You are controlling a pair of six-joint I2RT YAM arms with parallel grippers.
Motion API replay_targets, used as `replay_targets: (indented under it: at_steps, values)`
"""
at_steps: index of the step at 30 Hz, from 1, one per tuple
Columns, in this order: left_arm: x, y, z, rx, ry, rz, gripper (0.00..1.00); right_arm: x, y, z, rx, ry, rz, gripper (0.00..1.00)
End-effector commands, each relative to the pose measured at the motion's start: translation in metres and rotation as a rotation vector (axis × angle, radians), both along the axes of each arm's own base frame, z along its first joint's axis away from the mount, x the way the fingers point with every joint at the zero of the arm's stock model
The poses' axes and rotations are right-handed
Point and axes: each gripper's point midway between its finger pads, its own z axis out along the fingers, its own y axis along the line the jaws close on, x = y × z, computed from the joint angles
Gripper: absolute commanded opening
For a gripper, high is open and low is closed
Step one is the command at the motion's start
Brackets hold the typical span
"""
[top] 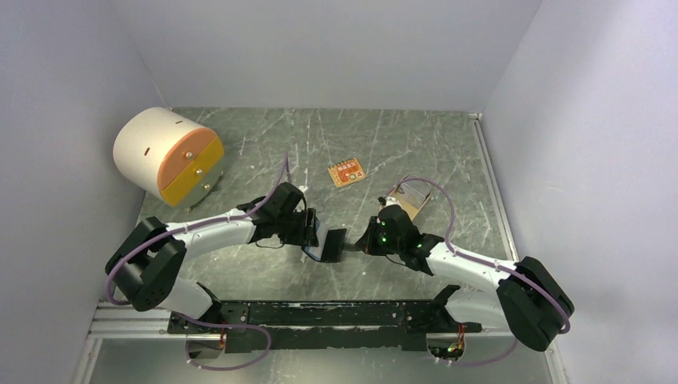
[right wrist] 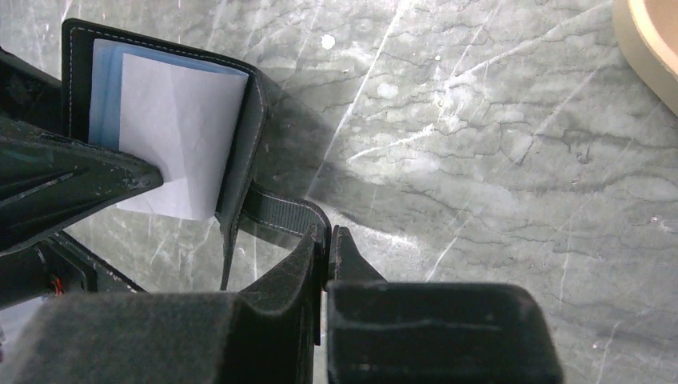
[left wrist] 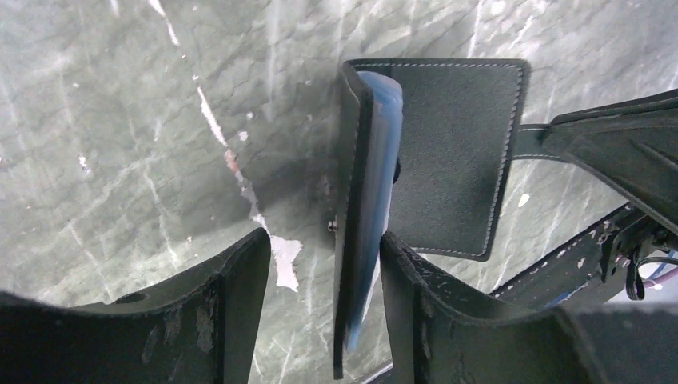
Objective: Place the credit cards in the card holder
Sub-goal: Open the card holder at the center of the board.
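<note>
The black card holder (top: 333,242) hangs open between my two grippers, just above the table. In the left wrist view one flap (left wrist: 364,200), with bluish pockets, stands edge-on between my left gripper's (left wrist: 322,240) fingers. It lies against the right finger, and a wide gap separates it from the left finger, so the jaws are open. The other flap (left wrist: 456,152) faces the camera. My right gripper (right wrist: 328,234) is shut on the holder's snap tab (right wrist: 280,214). The pockets (right wrist: 172,128) look pale blue. I cannot make out any dark grey credit cards.
A tan rectangular tray (top: 413,200) sits behind my right wrist, partly hidden; its rim shows in the right wrist view (right wrist: 648,40). A small orange card (top: 346,172) lies mid-table. A white and orange drum (top: 168,156) stands at the far left. Walls close in on three sides.
</note>
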Motion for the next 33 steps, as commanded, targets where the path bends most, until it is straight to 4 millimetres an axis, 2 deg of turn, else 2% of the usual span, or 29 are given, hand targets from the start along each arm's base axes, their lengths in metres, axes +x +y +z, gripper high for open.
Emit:
replay_targets:
  at_steps: [1,3,5,8,9,11,12,14,16,19,21,27,31,32,33]
  values:
    - [-0.002,0.000,0.005,-0.037,-0.005,-0.010,0.57,0.003,0.000,-0.001,0.001,-0.013,0.013,0.00]
    - [-0.004,-0.006,0.012,-0.076,-0.008,-0.033,0.56,0.003,0.000,-0.001,0.000,-0.013,0.015,0.00]
    - [-0.005,-0.014,0.022,-0.128,-0.019,-0.060,0.50,0.004,0.000,-0.002,-0.005,-0.008,0.016,0.01]
    - [-0.012,-0.024,0.033,-0.208,-0.010,-0.093,0.28,0.003,0.002,0.000,-0.015,0.014,0.016,0.19]
    - [-0.012,-0.025,0.035,-0.217,-0.004,-0.092,0.20,0.006,0.003,0.007,-0.014,0.016,0.013,0.23]
    - [-0.014,-0.027,0.036,-0.223,0.014,-0.085,0.15,0.008,0.003,0.021,-0.017,0.013,0.002,0.31]
    - [-0.013,-0.026,0.036,-0.214,0.019,-0.074,0.16,0.009,0.004,0.029,-0.006,0.005,-0.004,0.33]
    - [-0.013,-0.025,0.035,-0.187,0.019,-0.059,0.22,0.008,0.009,0.047,0.049,-0.011,-0.013,0.36]
    - [-0.013,-0.025,0.035,-0.179,0.011,-0.055,0.27,0.005,0.021,0.063,0.132,-0.030,0.008,0.38]
    - [-0.013,-0.029,0.037,-0.194,0.013,-0.054,0.33,0.004,0.034,0.072,0.202,-0.041,0.028,0.38]
    - [-0.013,-0.032,0.040,-0.198,0.010,-0.055,0.35,0.006,0.039,0.069,0.209,-0.033,0.038,0.37]
    - [-0.012,-0.032,0.037,-0.171,0.012,-0.058,0.09,0.004,0.052,0.045,0.225,0.022,0.068,0.32]
    - [-0.016,-0.035,0.040,-0.190,0.015,-0.053,0.11,0.003,0.054,0.027,0.208,0.052,0.073,0.32]
    - [-0.017,-0.036,0.041,-0.194,0.012,-0.054,0.16,0.003,0.053,0.022,0.197,0.057,0.070,0.32]
    - [-0.017,-0.037,0.042,-0.195,0.010,-0.055,0.27,0.004,0.053,0.018,0.188,0.058,0.068,0.32]
